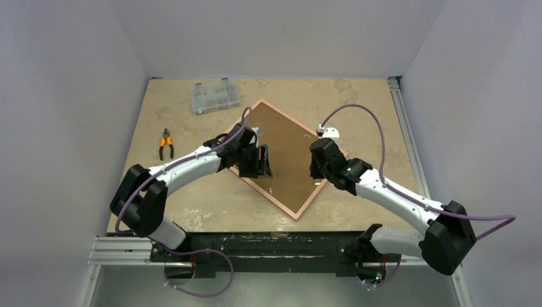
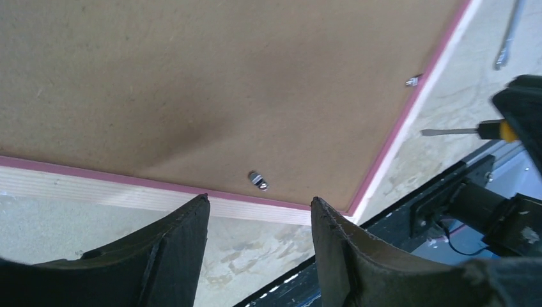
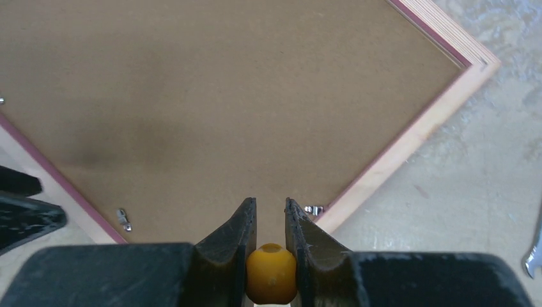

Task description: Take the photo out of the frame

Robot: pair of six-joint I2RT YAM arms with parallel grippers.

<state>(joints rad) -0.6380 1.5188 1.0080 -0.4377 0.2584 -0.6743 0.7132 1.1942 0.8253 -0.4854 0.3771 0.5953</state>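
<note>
You are freeing the backing board (image 2: 192, 83): left fingers (image 2: 172, 249) half-open and empty above a clip (image 2: 258, 180) on the frame (image 2: 128, 192), right fingers (image 3: 236, 236) clamping a screwdriver (image 3: 271, 281), so turn that clip aside next.

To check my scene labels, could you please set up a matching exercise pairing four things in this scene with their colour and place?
Things:
1 pliers
2 compartment box
3 backing board
4 screwdriver

Descriptions:
A brown, lying in the pink frame
B yellow-handled, gripped in the right jaws
C clear, farther back than the frame
D orange-handled, left of the frame

Pairs: 1-D, 2-C, 3-A, 4-B
</note>
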